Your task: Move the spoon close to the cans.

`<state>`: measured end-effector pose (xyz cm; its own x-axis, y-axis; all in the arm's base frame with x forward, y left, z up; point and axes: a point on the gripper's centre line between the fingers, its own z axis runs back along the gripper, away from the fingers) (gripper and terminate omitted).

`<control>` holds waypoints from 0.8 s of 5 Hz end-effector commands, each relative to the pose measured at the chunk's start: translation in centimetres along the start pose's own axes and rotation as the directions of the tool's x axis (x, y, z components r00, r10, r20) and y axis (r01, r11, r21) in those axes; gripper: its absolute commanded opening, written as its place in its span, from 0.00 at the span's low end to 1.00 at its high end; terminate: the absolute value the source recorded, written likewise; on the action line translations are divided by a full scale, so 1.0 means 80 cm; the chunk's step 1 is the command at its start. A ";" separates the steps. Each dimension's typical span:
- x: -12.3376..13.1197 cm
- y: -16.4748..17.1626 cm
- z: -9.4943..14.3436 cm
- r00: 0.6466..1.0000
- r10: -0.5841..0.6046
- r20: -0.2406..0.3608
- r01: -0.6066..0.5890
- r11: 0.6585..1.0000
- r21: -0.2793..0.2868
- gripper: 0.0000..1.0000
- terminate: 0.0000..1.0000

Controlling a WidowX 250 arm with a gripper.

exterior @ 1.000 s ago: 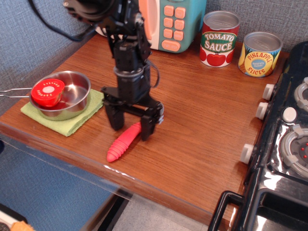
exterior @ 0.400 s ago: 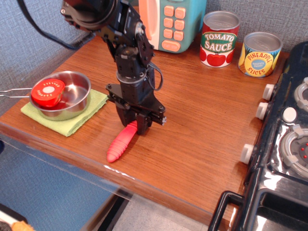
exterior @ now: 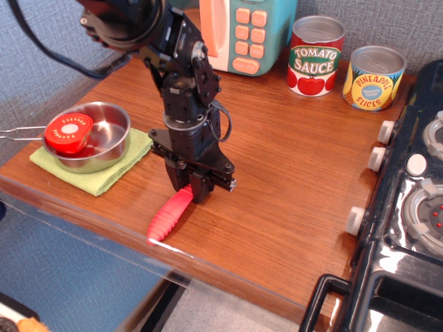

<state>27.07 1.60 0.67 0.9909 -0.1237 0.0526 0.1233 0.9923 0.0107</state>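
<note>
Red-pink spoon (exterior: 168,216) near the front edge of the desk (exterior: 291,180), held by its upper end. Only the thick ribbed handle showing, fat in the middle and round at the low tip. Shiny bowl end hidden under the hand. Long way running slantwise: low tip toward the front left edge, upper end toward the back right. Tilted up a little at the held end, by the look of it.

Black hand (exterior: 192,188) pointing down, fingers pinched together on the top of the handle. Hardly any gap between them. Black blocky arm above, leaning in from the back left, with a black cable looping at its side.

Brown wood desk, smooth, with fine grain lines.

To the left, a green cloth (exterior: 93,166), soft and flat. On top of it, a round shiny metal pan (exterior: 104,138) with a thin wire handle sticking out left. Inside the pan, a red round piece (exterior: 68,132) with a white middle, tipped on the rim.

Far at the back right, well apart from the spoon, two cans (exterior: 346,66) with silver tops, side by side. One red with "Tomato Sauce", one shorter, yellow and blue, with "Pineapple Slices".

Behind the arm, a teal toy (exterior: 249,31) with peach buttons. At the right edge, a black stove (exterior: 408,207) with white knobs.
</note>
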 end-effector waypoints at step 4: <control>0.131 -0.047 0.048 0.991 0.092 -0.096 -0.100 0.991 -0.088 0.00 0.00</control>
<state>36.56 -3.30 2.97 0.9956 -0.0420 -0.0841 0.0357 0.9965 -0.0755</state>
